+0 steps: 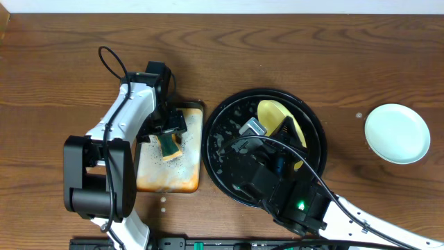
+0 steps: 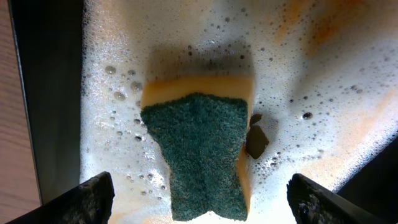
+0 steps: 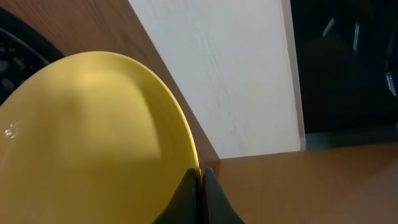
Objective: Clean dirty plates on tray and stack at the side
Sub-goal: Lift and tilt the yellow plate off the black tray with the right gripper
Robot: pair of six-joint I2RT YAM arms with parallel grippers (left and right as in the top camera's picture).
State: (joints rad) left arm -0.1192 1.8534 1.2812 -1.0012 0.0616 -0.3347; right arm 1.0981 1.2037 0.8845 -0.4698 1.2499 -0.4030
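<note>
The yellow plate (image 3: 93, 137) stands tilted on edge over the black tray (image 1: 220, 149), its rim pinched between the closed fingers of the right hand (image 3: 201, 180). One mint plate (image 1: 397, 133) lies well apart on the tabletop (image 1: 312, 55), off to the right. Left of the black tray, the left hand (image 2: 199, 186) hovers spread wide — gripping nothing — over the green sponge (image 2: 199, 149) in the foamy, orange-stained small tray (image 1: 187, 179).

Robotics lab setup, wood table (image 1: 291, 48) w/ white wall (image 1: 222, 5) behind, cabled robot arms (image 1: 125, 114)
</note>
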